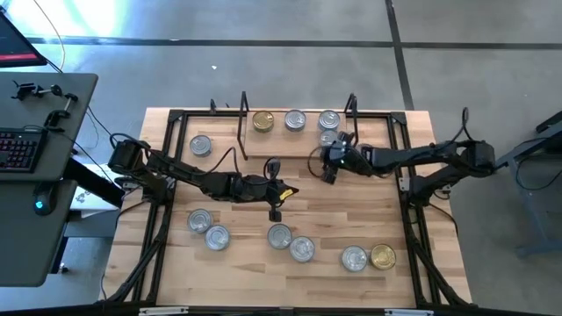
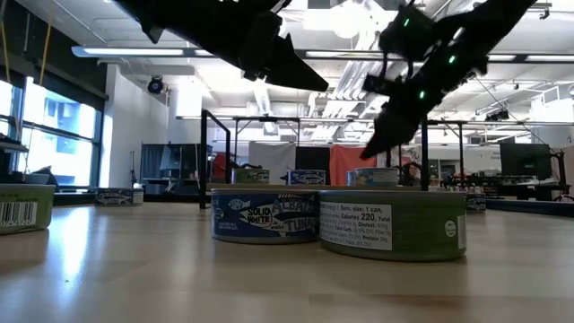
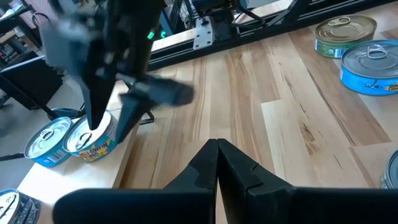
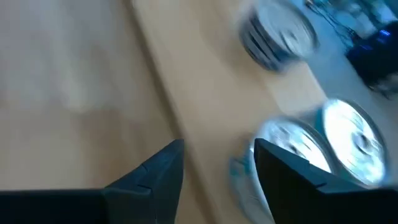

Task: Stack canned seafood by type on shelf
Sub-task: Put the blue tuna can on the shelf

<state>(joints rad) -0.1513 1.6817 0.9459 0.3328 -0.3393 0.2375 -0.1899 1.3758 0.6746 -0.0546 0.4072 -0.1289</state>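
Flat round tins lie on the wooden table. Four are on the shelf [image 1: 294, 132] at the far side: a gold-lidded one [image 1: 262, 121] and three silver ones [image 1: 295, 120], [image 1: 328, 119], [image 1: 328, 138]. Another silver tin [image 1: 200, 145] lies left of the shelf. Several more lie near the front edge, among them a gold one [image 1: 383, 256]. My right gripper [image 1: 328, 172] [image 4: 217, 155] hangs open just above the shelf's right end, over the nearest silver tin [image 3: 90, 138]. My left gripper [image 1: 275, 209] [image 3: 217, 146] is shut and empty over the middle of the table.
The shelf's black wire end frames [image 1: 243, 123], [image 1: 351, 114] stand on either side of the shelf's tins. A black tube frame [image 1: 167, 175] borders the table. In the low view, a blue-labelled tuna tin [image 2: 265, 215] and a green-labelled one [image 2: 395, 224] stand close in front.
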